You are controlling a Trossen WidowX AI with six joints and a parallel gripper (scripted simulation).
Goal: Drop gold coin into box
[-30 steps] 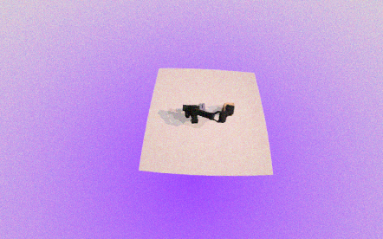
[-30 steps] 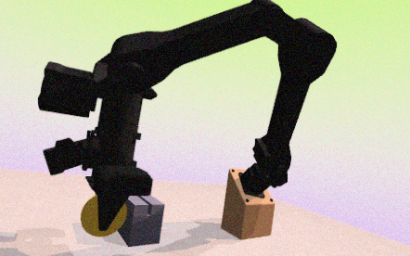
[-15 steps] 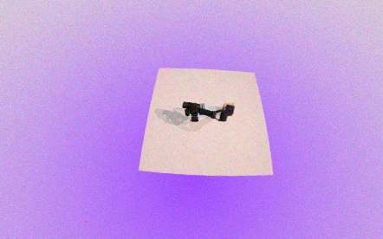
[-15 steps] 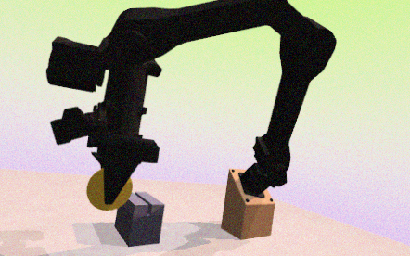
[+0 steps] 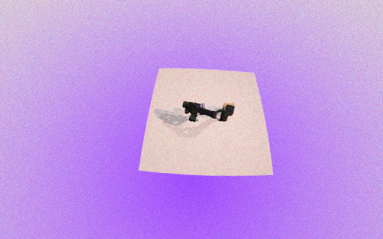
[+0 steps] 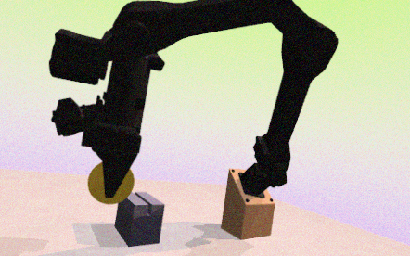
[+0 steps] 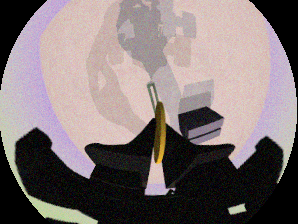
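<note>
The gold coin [image 6: 96, 183] [image 7: 159, 145] is upright, with my gripper [image 6: 109, 192] [image 7: 156, 121] shut on it. Its disc sticks out on both sides of the near finger in the exterior view, and it shows edge-on in the wrist view. It is raised above the table. The dark-green holder [image 7: 151, 84] is a narrow outline beyond the coin in the wrist view, with no coin in it. The closed grey box [image 6: 137, 229] [image 7: 200, 119] stands just right of the coin in both views; its lid slot [image 6: 144, 199] shows. In the top view the coin cannot be made out.
The arm's tan wedge-shaped base block [image 6: 257, 219] stands right of the box in the exterior view. The arm [image 6: 219, 23] [image 5: 208, 113] arches above the box. The pale table [image 5: 204, 156] has visible edges all round in the top view, and arm shadows lie across it.
</note>
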